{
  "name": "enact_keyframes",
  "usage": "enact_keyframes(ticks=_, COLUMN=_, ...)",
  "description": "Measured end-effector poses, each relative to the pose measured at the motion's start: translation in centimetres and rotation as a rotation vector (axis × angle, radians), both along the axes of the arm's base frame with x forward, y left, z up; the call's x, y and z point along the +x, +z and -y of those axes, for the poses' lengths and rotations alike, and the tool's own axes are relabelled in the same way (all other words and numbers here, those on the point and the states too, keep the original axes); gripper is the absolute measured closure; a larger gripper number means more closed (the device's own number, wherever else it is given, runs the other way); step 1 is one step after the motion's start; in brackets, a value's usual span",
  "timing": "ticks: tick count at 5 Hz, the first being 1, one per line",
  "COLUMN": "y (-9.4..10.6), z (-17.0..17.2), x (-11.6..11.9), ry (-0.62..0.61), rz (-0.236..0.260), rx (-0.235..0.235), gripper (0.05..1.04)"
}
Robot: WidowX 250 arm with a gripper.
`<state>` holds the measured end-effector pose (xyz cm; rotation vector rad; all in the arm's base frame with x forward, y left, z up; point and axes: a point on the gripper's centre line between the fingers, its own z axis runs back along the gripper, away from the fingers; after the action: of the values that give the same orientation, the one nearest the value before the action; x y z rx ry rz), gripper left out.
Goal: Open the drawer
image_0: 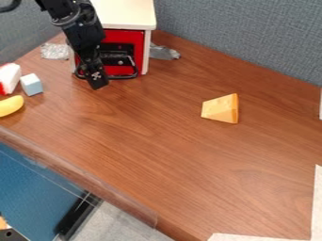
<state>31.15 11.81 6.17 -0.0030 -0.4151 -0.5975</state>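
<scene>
Gripper at the red drawer's front

The black gripper hangs at a slant in front of the red drawer, over the left part of its black handle in the view. Whether it is wide or narrow, or touches the handle, I cannot tell. The drawer sits beneath the cream top of a small cabinet, at the back of the wooden worktop. A toy cheese wedge lies well apart to the right in the view

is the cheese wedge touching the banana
No, the cheese wedge sits alone toward the right of the table, while the banana lies at its left edge.
</scene>
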Motion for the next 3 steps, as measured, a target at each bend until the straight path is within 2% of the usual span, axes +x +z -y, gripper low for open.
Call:
enact_keyframes(ticks=1, y=-0.7, z=-0.2, x=0.6, ry=-0.002, rz=0.026, rx=0.004, gripper=0.083)
enact_keyframes(ticks=3, y=-2.0, z=-0.6, x=1.4, ry=0.003, rz=0.04, rx=0.014, gripper=0.084)
